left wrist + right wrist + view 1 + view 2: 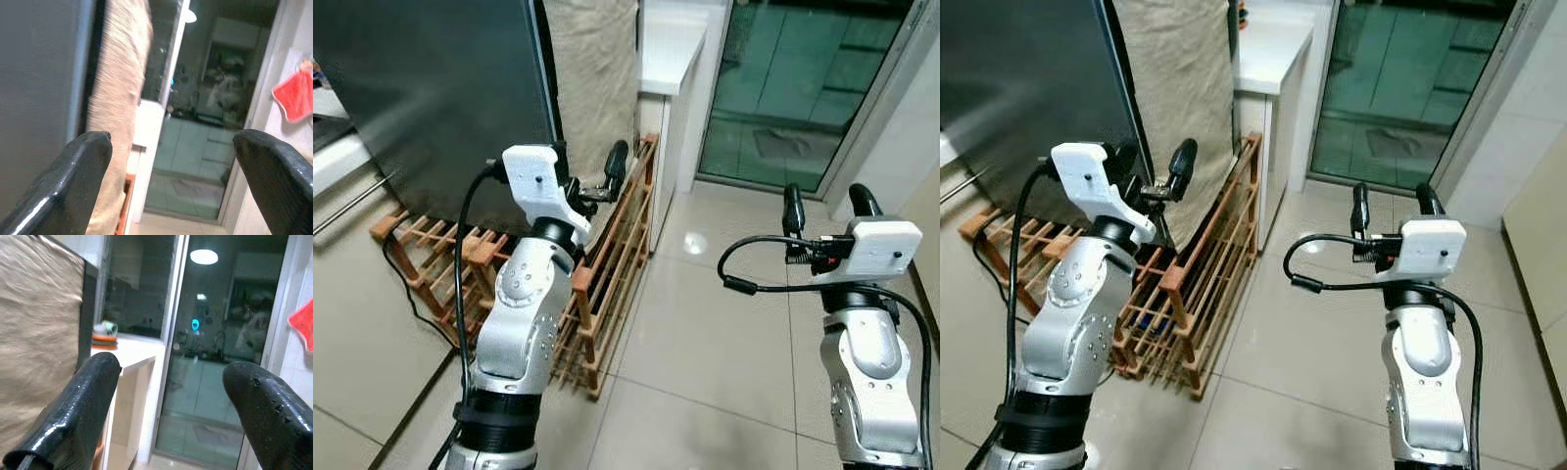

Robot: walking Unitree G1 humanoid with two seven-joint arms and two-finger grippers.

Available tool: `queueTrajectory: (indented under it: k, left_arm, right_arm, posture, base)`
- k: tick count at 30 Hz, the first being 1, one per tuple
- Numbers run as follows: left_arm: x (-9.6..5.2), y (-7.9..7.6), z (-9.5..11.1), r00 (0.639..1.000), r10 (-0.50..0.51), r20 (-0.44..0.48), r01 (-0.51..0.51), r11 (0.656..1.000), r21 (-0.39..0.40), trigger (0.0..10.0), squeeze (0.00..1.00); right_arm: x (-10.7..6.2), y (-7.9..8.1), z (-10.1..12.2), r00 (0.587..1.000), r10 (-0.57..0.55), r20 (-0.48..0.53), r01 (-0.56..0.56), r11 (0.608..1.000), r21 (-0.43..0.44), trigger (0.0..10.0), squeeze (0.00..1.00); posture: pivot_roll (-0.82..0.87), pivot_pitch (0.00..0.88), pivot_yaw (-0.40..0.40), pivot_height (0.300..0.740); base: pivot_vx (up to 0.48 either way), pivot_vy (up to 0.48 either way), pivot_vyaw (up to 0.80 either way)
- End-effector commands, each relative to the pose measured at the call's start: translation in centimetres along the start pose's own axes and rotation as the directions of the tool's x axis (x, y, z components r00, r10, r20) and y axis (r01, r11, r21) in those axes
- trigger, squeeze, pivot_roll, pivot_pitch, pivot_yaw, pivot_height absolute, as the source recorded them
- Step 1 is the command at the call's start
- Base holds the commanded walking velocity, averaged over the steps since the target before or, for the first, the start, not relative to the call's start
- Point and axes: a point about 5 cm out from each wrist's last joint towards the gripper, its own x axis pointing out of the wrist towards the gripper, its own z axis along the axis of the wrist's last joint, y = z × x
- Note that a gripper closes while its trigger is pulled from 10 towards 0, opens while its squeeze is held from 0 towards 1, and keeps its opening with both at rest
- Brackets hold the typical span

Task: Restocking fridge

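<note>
I count one dark fridge [431, 88], one wooden rack [607, 264], one beige cloth [592, 69], one white counter [671, 49], one glass door [793, 88], one red cloth [293, 100], two grippers, left gripper [592, 176], right gripper [827, 211]

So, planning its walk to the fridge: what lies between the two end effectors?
Bare tiled floor between the left end effector and right end effector, in the eye views.

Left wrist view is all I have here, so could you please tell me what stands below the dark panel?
Observer: A wooden slatted rack stands on the tiled floor beside the dark fridge.
Operator: Where is the left gripper?
Observer: The left gripper is raised, open, near the fridge's edge and a beige cloth.
Operator: And the right?
Observer: The right gripper is raised over bare floor, open, holding nothing.
</note>
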Motion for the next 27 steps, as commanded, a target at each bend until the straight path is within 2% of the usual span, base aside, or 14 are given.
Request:
queueTrajectory:
  k: [1, 4, 7, 8, 9, 10, 13, 16, 20, 22, 27]
  left_arm:
    - [-0.2, 0.4, 2.1, 0.992, 0.039, 0.117, -0.040, 0.999, 0.002, 10.0, 0.00]
    - [-0.3, 0.1, 3.0, 0.985, 0.030, 0.171, -0.030, 1.000, -0.001, 10.0, 0.00]
    - [0.1, -0.8, 3.3, 0.986, 0.011, 0.164, -0.027, 0.995, 0.097, 10.0, 0.00]
    - [0.3, -1.1, 3.7, 0.983, 0.012, 0.182, -0.029, 0.995, 0.093, 10.0, 0.04]
    - [0.9, -1.3, 4.4, 0.981, 0.003, 0.193, -0.009, 1.000, 0.027, 10.0, 0.02]
    - [1.1, -1.3, 4.5, 0.981, 0.000, 0.195, 0.000, 1.000, 0.000, 10.0, 0.02]
    - [1.0, -1.7, 4.9, 0.972, -0.047, 0.228, 0.050, 0.999, -0.007, 10.0, 0.00]
    - [0.9, -2.3, 5.2, 0.965, -0.072, 0.253, 0.073, 0.997, 0.005, 10.0, 0.00]
    - [0.9, -2.3, 5.8, 0.955, -0.074, 0.288, 0.073, 0.997, 0.017, 10.0, 0.00]
    - [1.0, -2.0, 6.2, 0.950, -0.065, 0.306, 0.051, 0.997, 0.054, 10.0, 0.00]
    - [1.1, -1.5, 6.6, 0.946, -0.034, 0.324, 0.023, 0.999, 0.038, 10.0, 0.00]
  right_arm:
    - [-0.1, -0.1, 2.4, 0.993, 0.010, 0.117, -0.004, 0.999, -0.047, 10.0, 0.00]
    - [-0.1, 0.1, 3.2, 0.988, 0.021, 0.152, -0.013, 0.999, -0.050, 10.0, 0.00]
    - [0.5, 0.1, 3.8, 0.986, 0.000, 0.167, 0.006, 0.999, -0.034, 10.0, 0.00]
    - [0.8, 0.1, 4.1, 0.985, -0.003, 0.175, 0.008, 0.999, -0.031, 10.0, 0.00]
    - [2.2, -0.3, 6.1, 0.967, -0.027, 0.254, 0.034, 0.999, -0.023, 10.0, 0.00]
    - [2.6, -0.5, 6.9, 0.958, -0.035, 0.286, 0.043, 0.999, -0.021, 10.0, 0.00]
    - [3.0, -0.6, 7.8, 0.948, -0.029, 0.318, 0.042, 0.999, -0.035, 10.0, 0.00]
    - [2.8, -0.3, 7.5, 0.950, -0.012, 0.313, 0.028, 0.998, -0.047, 10.0, 0.00]
    - [2.6, -0.1, 7.0, 0.959, -0.019, 0.283, 0.029, 0.999, -0.034, 10.0, 0.00]
    - [2.7, 0.0, 6.9, 0.961, -0.023, 0.275, 0.031, 0.999, -0.025, 10.0, 0.00]
    - [3.1, 0.0, 7.1, 0.960, -0.013, 0.281, 0.022, 0.999, -0.031, 10.0, 0.00]
  posture:
    - [-0.14, 0.000, -0.009, 0.740]
    - [-0.14, 0.000, -0.010, 0.740]
    - [-0.15, 0.000, -0.007, 0.740]
    - [-0.15, 0.000, -0.005, 0.740]
    - [-0.15, 0.000, -0.004, 0.740]
    - [-0.15, 0.000, -0.004, 0.740]
    - [-0.16, 0.000, -0.010, 0.740]
    - [-0.16, 0.000, -0.013, 0.740]
    - [-0.16, 0.000, -0.013, 0.740]
    - [-0.16, 0.000, -0.011, 0.740]
    - [-0.15, 0.000, -0.016, 0.740]
  base:
    - [0.000, 0.000, 0.00]
    - [0.000, 0.000, 0.00]
    - [0.000, 0.000, 0.00]
    - [0.000, 0.000, 0.00]
    - [0.000, 0.000, 0.00]
    - [0.000, 0.000, 0.00]
    - [0.265, 0.000, 0.00]
    - [0.472, 0.000, 0.00]
    - [0.476, 0.000, 0.00]
    - [0.454, 0.000, 0.00]
    - [0.475, 0.000, 0.00]
